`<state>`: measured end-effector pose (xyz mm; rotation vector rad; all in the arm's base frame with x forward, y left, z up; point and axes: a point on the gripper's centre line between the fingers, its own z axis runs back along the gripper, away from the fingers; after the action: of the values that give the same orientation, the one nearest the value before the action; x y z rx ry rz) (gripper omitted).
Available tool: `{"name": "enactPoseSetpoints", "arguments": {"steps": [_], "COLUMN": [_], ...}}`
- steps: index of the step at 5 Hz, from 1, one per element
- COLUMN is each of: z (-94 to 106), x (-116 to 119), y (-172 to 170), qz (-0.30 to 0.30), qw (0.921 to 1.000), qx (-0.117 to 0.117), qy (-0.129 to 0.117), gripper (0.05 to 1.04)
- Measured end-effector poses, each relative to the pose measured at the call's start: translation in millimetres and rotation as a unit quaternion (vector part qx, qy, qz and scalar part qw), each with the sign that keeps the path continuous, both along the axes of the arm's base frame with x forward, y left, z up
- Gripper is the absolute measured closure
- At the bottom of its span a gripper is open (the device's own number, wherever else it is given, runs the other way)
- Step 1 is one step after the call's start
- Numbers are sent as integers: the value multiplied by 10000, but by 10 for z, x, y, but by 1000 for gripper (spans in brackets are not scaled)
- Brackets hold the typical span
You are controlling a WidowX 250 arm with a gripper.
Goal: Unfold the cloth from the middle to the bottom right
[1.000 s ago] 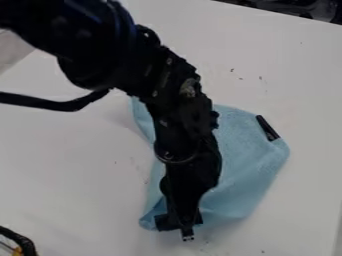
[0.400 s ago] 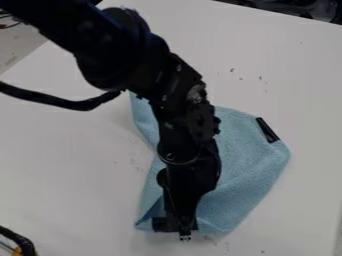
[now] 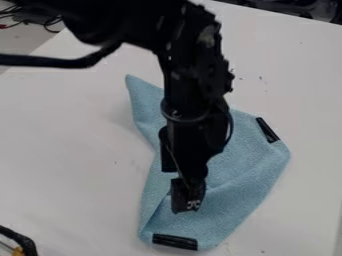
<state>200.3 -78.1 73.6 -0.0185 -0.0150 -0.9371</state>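
Observation:
The gripper point(image 3: 187, 199) hangs over the lower left part of the light blue cloth point(image 3: 234, 185), above the cloth's bottom edge. Whether it touches the fabric I cannot tell. The cloth lies creased on the white table, with one pointed corner at the upper left and a diagonal fold line across its lower part. A black strip point(image 3: 175, 242) lies along its bottom edge, below the gripper, and another black strip point(image 3: 268, 130) sits at its right corner. My arm hides the cloth's upper middle.
The white table point(image 3: 73, 150) surrounds the cloth. A black cable or part with a bit of yellow point(image 3: 19, 250) stands at the lower left corner. Dark objects point(image 3: 300, 7) lie past the table's far edge at the upper right, and cables point(image 3: 47, 20) lie at the upper left.
The gripper has moved up the view, away from the cloth's bottom edge, uncovering the black strip there. That bottom edge now lies lower in the view than before.

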Motion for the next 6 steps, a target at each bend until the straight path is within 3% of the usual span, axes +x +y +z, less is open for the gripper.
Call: {"name": "enactPoseSetpoints", "arguments": {"steps": [1,2,3,4,5,6], "z": [155,152,246,363,485,499], "x": [118,376,674,905,1025,1159], "y": [43,70,61,-34,-61,40], "qz": [247,811,1613,2356,3218,3619], "qw": [9997,9960,9865,9717,9467,9321], "qx": [70,365,175,69,-81,-9], "qy": [50,55,-213,-125,-79,160], "gripper": [81,83,83,83,83,83]}}
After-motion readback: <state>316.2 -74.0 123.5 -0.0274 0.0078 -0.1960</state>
